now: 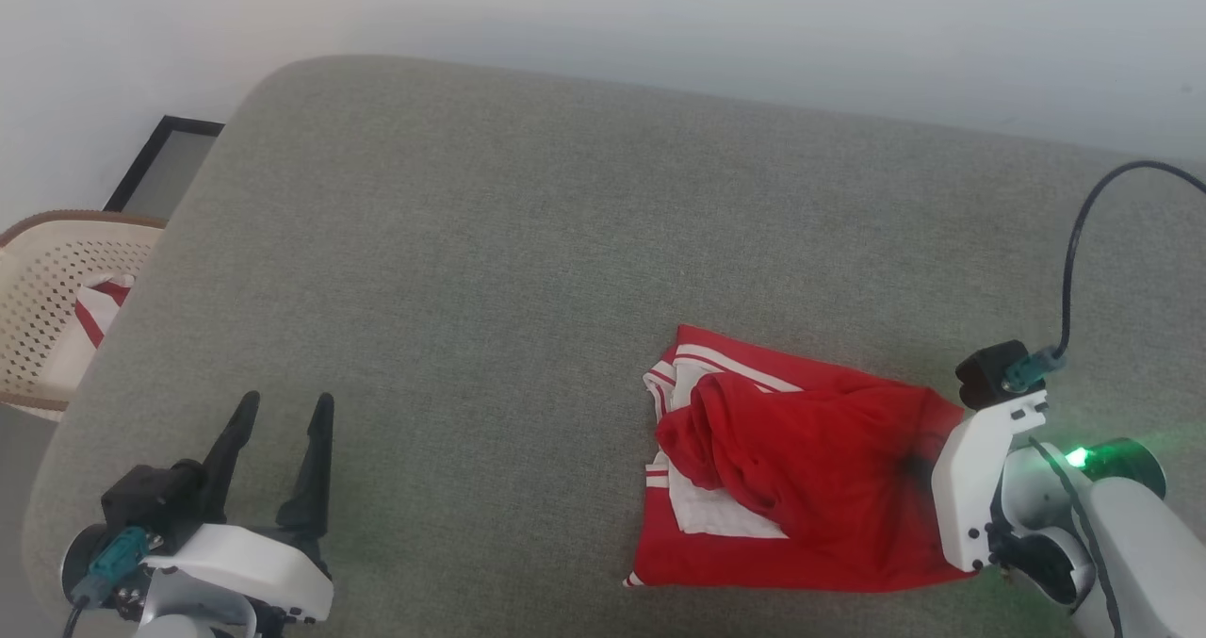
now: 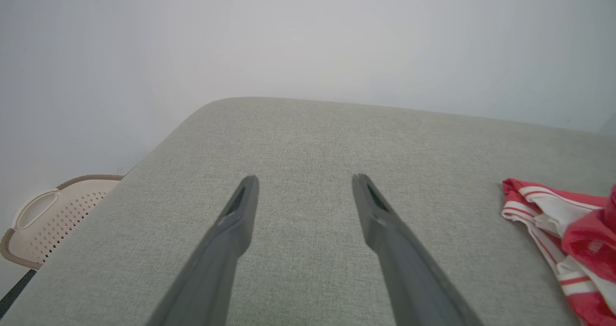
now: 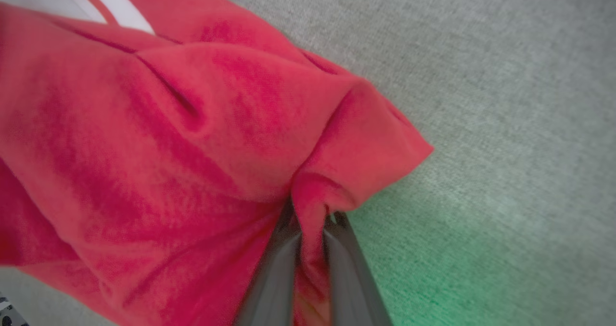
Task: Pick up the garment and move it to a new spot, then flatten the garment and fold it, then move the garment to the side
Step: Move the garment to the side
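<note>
Though half-hidden, perhaps cloth in basket

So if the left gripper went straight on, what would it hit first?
Way looks free: the left gripper points over bare grey cushion toward the white wall. The garment lies off to its right, out of line. It should clear the cushion.

Grey fabric cushion against plain white wall.
Perforated cream basket at left edge; dark-framed panel beyond it.
</note>
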Robot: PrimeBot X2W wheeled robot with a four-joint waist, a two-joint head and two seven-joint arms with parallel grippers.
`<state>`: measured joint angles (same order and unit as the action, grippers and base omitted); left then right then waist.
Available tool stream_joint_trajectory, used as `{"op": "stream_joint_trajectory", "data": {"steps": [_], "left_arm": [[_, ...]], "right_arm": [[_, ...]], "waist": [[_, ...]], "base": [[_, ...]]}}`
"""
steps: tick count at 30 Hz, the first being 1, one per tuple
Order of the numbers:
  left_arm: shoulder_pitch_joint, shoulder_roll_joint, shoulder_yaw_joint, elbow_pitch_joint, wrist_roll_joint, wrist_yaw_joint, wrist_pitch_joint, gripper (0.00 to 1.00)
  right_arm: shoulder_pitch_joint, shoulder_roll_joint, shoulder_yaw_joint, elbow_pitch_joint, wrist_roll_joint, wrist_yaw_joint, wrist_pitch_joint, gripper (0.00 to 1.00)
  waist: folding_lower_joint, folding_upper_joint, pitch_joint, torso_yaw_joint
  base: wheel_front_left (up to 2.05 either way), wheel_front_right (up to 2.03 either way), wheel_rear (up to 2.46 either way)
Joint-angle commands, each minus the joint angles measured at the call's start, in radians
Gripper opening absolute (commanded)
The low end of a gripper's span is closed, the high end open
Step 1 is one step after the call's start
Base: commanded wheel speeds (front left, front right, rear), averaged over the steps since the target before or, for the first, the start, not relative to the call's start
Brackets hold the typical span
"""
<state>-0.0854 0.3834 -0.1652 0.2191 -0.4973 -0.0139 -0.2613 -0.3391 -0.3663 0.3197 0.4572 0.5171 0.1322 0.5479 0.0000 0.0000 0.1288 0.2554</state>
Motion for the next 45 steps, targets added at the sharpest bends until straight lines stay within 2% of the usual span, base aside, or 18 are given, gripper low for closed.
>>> {"op": "stream_joint_trajectory", "data": {"steps": [1,12,27,37,45], "left_arm": [[-0.010,-0.003,0.007,0.002,0.007,-0.006,-0.004,1.00],[-0.016,-0.016,0.038,-0.005,0.036,-0.025,-0.004,1.00],[-0.095,-0.027,0.029,0.019,0.069,-0.057,-0.004,1.00],[-0.194,-0.028,-0.012,0.046,0.100,-0.080,-0.004,1.00],[-0.279,-0.033,-0.055,0.064,0.120,-0.090,-0.004,1.00]], "right_arm": [[0.004,-0.007,0.008,0.027,-0.003,-0.004,0.014,0.00],[-0.066,-0.055,-0.019,-0.003,-0.040,-0.003,0.003,0.00],[-0.221,-0.203,-0.063,0.002,-0.079,-0.003,-0.008,0.00],[-0.357,-0.284,-0.068,0.105,-0.109,-0.003,-0.100,0.00],[-0.474,-0.323,-0.045,0.249,-0.139,-0.003,-0.210,0.00]], "waist": [[0.0000,0.0000,0.000,-0.002],[0.0000,0.0000,-0.001,-0.046],[0.0000,0.0000,0.047,-0.222],[0.0000,0.0000,0.109,-0.339],[0.0000,0.0000,0.164,-0.395]], "base": [[0.00,0.00,0.00],[0.00,0.00,0.00],[0.00,0.00,0.00],[0.00,0.00,0.00],[0.00,0.00,0.00]]}}
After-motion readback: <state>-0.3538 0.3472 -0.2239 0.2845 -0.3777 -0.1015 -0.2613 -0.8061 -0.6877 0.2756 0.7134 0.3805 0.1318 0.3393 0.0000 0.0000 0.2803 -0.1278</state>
